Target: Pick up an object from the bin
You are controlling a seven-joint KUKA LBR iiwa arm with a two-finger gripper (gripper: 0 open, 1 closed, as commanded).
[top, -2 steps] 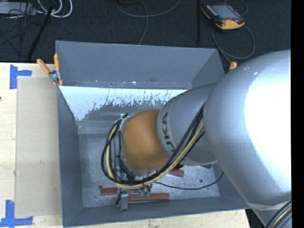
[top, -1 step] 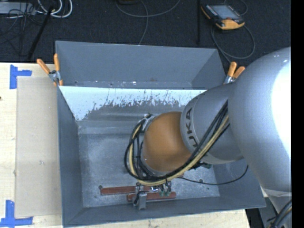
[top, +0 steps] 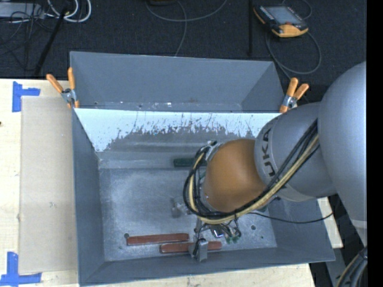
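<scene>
- Camera view: the gripper [top: 200, 250] is seen low in the grey metal bin [top: 88, 220], close to the front wall, under the orange wrist cover [top: 230, 175]. Whether it is set wide or narrow cannot be told, and nothing is seen to be held.
- A long, flat reddish-brown bar [top: 175, 249] lies with its near end touching or just beside the gripper, stretching away from it on the side opposite the arm. It is judged to be the likely thing to be picked.
- A second reddish-brown flat bar [top: 155, 239] lies parallel to the first but nearer the front wall, right at the gripper's fingers.
- A short dark green bar [top: 182, 161] and a small grey piece [top: 178, 207] lie well apart from the gripper, towards the back of the bin.
- Risk: if the bar is taken by its very end, it may be tilted by its own length and slipped out on the lift.
- Risk: the second bar may be nudged or pinched along with the first, since they lie so close together.
- Risk: the front wall may be struck, since little room is left between it and the gripper.
</scene>
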